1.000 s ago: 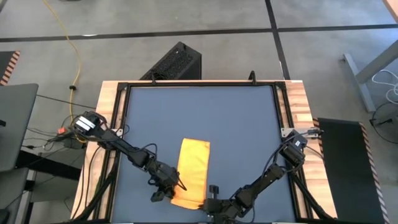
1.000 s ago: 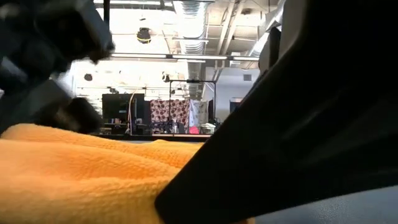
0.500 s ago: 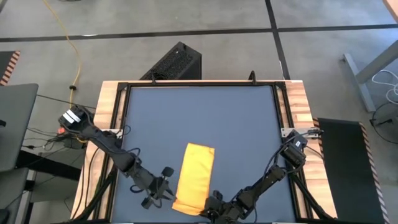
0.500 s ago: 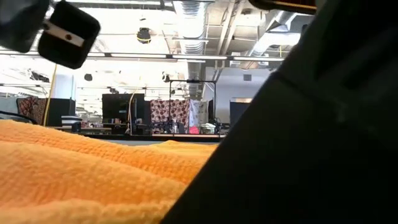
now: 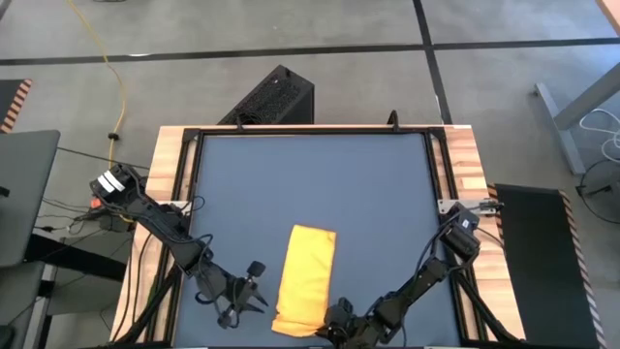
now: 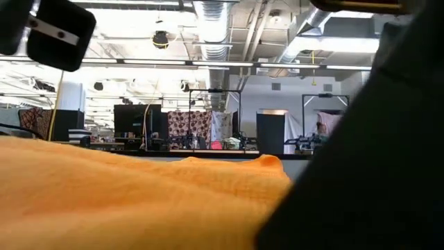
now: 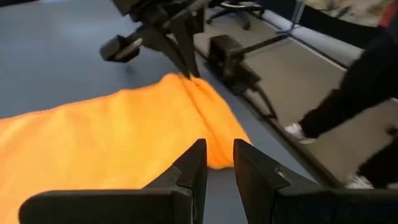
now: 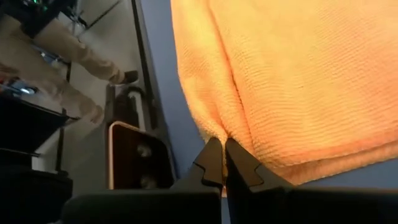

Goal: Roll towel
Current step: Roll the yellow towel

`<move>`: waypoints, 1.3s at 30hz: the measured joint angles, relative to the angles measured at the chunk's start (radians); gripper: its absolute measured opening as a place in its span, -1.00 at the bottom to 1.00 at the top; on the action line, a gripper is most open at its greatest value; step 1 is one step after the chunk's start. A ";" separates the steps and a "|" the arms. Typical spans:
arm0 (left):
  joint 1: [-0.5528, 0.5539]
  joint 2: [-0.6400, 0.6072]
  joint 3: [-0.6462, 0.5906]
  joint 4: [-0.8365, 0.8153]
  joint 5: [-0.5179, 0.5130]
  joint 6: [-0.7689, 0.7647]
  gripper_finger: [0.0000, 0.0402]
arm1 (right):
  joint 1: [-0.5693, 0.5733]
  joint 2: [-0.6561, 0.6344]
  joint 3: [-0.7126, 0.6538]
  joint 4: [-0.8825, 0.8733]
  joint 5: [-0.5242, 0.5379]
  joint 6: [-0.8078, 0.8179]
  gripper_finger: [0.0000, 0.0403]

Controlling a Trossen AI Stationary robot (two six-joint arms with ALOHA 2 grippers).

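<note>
The towel (image 5: pixel 305 278) is a yellow-orange narrow strip lying flat on the dark blue table mat (image 5: pixel 320 184), its length running from far to near. My right gripper (image 5: pixel 326 327) is at the strip's near end and shut on it; the left wrist view shows it there too (image 7: pixel 185 70). My left gripper (image 5: pixel 255 289) hovers to the left of the towel, clear of it. Its fingers (image 7: pixel 219 163) stand a little apart with nothing between them. In the low view the towel (image 6: pixel 139 201) fills the foreground. My right gripper pinches the towel's near short end between its two fingertips, at a crease in that edge (image 8: pixel 224 133). The fingers come slanting down from the table's right side. The cloth puckers into a ridge (image 7: pixel 194 93) at the fingers, and the rest lies on the mat.
The table's near edge runs close behind my right gripper. A wooden frame (image 5: pixel 463 165) borders the mat. A black box (image 5: pixel 271 97) stands beyond the far edge. A person's legs (image 7: pixel 348 106) stand beside the table, and trouser legs (image 8: pixel 68 62) show in the right wrist view.
My left gripper has risen with barely any sideways move, rolling at the wrist. My right gripper has rolled in place, still shut on the near end. The towel has shifted slightly toward the right.
</note>
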 joint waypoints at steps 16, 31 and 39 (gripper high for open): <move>-0.030 0.196 0.011 0.261 -0.014 -0.133 -0.66 | -0.035 -0.120 -0.319 0.489 -0.108 0.091 -0.91; -0.038 0.388 0.097 0.305 -0.088 -0.191 -0.49 | -0.039 -0.124 -0.317 0.460 -0.119 0.165 -0.91; -0.038 0.388 0.152 0.181 -0.079 -0.165 -0.22 | -0.040 -0.124 -0.317 0.453 -0.123 0.161 -0.90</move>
